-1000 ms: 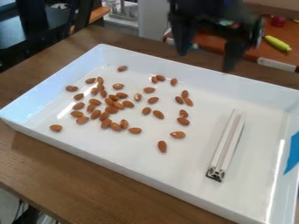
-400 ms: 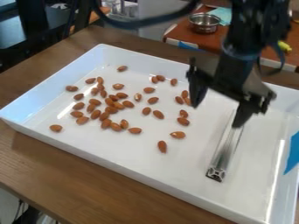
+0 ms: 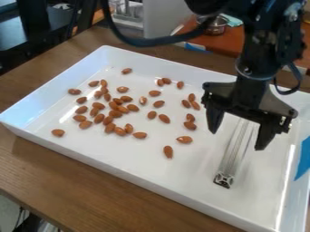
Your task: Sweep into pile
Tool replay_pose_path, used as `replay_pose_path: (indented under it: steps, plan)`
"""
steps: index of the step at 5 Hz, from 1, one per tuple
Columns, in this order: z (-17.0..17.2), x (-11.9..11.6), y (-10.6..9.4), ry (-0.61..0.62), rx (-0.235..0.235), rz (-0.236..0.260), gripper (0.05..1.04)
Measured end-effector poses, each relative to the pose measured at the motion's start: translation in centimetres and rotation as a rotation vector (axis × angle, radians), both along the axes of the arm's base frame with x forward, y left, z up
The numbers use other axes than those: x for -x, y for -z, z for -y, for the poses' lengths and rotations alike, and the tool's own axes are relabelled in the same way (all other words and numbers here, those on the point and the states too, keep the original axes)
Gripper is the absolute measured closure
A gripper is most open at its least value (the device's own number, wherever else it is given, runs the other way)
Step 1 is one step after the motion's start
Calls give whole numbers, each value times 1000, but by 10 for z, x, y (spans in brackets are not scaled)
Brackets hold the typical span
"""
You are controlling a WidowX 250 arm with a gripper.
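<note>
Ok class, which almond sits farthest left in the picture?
The lone almond at lower left; every other almond lies farther right, and none touches it.

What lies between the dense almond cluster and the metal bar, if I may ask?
Scattered almonds and bare stretches of tray floor, in the camera view.

Gap between almonds (image 3: 123,109) and bar (image 3: 234,152)

The claw (image 3: 237,139) seemingly hides the bar's (image 3: 232,155) far end; the tray (image 3: 121,171) is cropped.
</note>
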State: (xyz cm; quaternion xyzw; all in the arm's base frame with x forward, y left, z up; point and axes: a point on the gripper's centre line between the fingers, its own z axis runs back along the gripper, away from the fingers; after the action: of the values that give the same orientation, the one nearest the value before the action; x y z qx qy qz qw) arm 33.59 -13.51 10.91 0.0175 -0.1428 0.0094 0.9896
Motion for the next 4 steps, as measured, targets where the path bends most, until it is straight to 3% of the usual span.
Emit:
replay_pose_path:
  steps: [2,3,4]
  plan:
    - [0,-4,18,-61,-5,-17,83]
    - [0,-5,28,-73,-31,-22,133]
    - [2,-8,30,-67,-21,3,415]
